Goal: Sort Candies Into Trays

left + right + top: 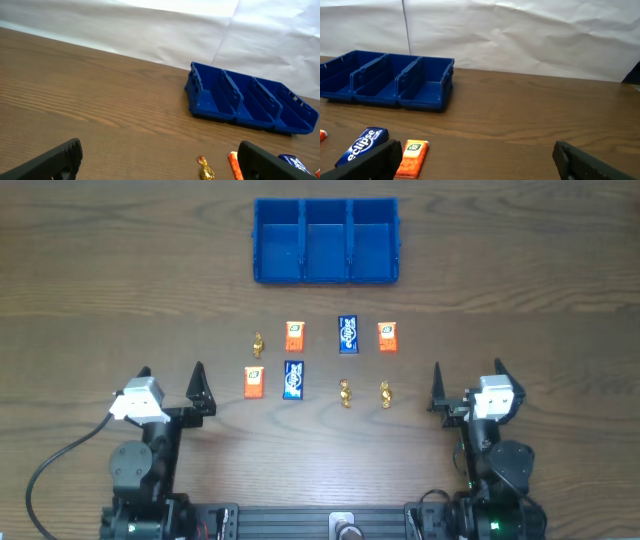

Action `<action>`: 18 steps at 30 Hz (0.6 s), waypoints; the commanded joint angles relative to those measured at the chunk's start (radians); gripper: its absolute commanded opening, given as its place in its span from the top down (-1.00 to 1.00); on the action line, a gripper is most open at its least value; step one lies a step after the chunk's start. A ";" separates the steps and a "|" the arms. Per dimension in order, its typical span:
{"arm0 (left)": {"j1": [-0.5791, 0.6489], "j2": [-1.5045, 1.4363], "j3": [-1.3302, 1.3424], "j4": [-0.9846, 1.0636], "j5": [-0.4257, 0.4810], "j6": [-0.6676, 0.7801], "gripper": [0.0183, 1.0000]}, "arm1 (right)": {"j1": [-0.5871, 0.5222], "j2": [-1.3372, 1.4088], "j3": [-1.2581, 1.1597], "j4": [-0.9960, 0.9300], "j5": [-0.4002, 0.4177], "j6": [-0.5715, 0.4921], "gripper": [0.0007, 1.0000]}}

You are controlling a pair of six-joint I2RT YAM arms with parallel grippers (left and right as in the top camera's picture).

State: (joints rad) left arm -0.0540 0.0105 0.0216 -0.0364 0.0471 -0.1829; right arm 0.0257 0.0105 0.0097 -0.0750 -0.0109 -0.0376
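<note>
**Tray.** A blue three-compartment tray [326, 277] is sitting at the upper centre of the top view on the brown wooden surface [100, 280], its long side running across the frame.

**Candies, upper row.** Four pieces are lying below the tray, apart from it and from each other. From left to right they are the first gold-wrapped candy [258, 343], the first orange candy box [295, 335], the first blue candy pack [348, 334] and the second orange candy box [387, 336].

**Candies, lower row.** Four more are lying just beneath that row, shifted slightly to the left. They are the third orange candy box [254, 381], the second blue candy pack [294, 380], the second gold-wrapped candy [345, 393] and the third gold-wrapped candy [385, 392].

**Left arm** [150, 445]. It is standing at the lower left of the top view. Its jaws are standing wide apart and gripping nothing, left of the lower row and clear of every candy.

**Right arm** [495, 450]. It is standing at the lower right. Its jaws are likewise spread wide and gripping nothing, right of the lower row and touching no candy.
</note>
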 commanded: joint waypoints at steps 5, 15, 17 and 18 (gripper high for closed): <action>0.003 -0.006 -0.017 -0.041 -0.031 0.004 -1.00 | 0.006 -0.008 -0.002 -0.008 0.009 -0.013 -1.00; -0.010 0.353 0.472 -0.406 0.220 0.005 -1.00 | 0.006 -0.008 -0.002 -0.008 0.009 -0.013 -1.00; -0.052 0.593 0.666 -0.564 0.242 0.004 -1.00 | 0.006 -0.008 -0.002 -0.008 0.009 -0.013 -1.00; -0.074 0.659 0.706 -0.597 0.236 0.003 -1.00 | 0.006 -0.008 -0.002 -0.008 0.009 -0.013 -1.00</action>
State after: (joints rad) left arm -0.0731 0.4313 0.5591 -0.5438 0.2157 -0.1833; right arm 0.0257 0.0105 0.0105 -0.0769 -0.0074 -0.0380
